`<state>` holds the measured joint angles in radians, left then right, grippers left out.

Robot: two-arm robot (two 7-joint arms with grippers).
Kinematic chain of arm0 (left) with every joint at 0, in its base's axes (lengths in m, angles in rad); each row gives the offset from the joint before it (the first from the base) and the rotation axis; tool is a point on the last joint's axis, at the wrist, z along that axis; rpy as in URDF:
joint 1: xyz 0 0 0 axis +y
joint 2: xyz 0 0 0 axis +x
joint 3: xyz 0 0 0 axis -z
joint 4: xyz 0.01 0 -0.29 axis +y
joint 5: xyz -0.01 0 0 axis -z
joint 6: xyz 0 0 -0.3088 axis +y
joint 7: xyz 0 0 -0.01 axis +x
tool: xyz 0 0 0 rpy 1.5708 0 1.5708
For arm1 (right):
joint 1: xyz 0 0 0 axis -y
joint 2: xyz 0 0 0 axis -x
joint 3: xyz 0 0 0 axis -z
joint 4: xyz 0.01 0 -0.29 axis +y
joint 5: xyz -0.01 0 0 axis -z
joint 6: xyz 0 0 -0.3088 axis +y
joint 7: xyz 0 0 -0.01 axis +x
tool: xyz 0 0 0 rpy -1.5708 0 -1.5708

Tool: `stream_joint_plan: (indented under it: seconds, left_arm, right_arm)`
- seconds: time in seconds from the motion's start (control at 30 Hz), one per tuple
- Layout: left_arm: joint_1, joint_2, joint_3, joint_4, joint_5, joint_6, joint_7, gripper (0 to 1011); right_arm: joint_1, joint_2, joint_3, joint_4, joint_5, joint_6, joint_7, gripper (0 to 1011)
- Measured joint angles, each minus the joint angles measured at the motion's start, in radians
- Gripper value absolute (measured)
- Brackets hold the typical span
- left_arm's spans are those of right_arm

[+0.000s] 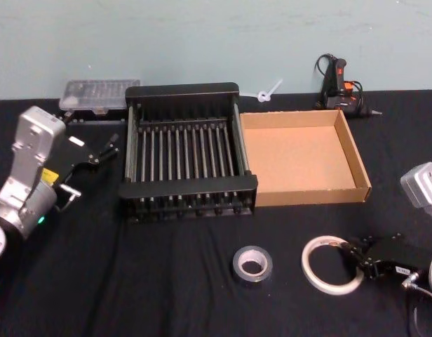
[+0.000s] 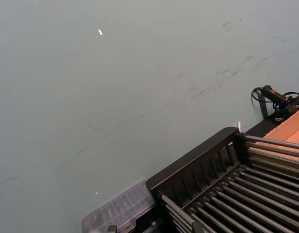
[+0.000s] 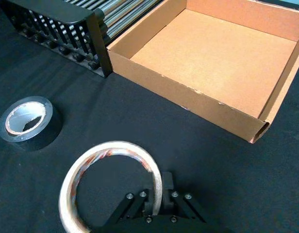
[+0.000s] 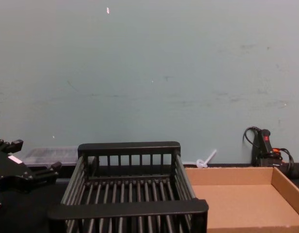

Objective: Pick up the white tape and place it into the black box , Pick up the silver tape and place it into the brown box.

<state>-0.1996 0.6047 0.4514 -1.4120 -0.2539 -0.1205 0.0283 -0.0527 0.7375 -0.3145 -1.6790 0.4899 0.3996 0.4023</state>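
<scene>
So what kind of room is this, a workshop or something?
Probably a workshop or lab test bench: a table under a black cloth against a bare pale wall, with a glue gun and a clear parts case at the back.

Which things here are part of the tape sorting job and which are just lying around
Job:
white tape, gripped at its rim by the right end effector
silver tape
black box
brown box

Lying about:
clear plastic case
glue gun
left end effector, idle beside the black box
</scene>
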Motion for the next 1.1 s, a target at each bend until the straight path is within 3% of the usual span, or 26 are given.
stream_joint_plan:
  seconds: [0.13, 0.83, 1.1]
  left_arm:
    - [0.000, 0.000, 0.000, 0.000, 0.000, 0.000, 0.000, 1001]
    - [0.000, 0.000, 0.000, 0.000, 0.000, 0.000, 0.000, 1001]
    - [0.000, 0.000, 0.000, 0.000, 0.000, 0.000, 0.000, 1001]
  right_arm:
    - [0.000, 0.000, 0.000, 0.000, 0.000, 0.000, 0.000, 95]
    - [-0.002, 0.001, 0.001, -0.005, 0.000, -0.009, 0.001, 95]
    - [0.001, -0.001, 0.024, -0.033, 0.012, -0.027, -0.001, 95]
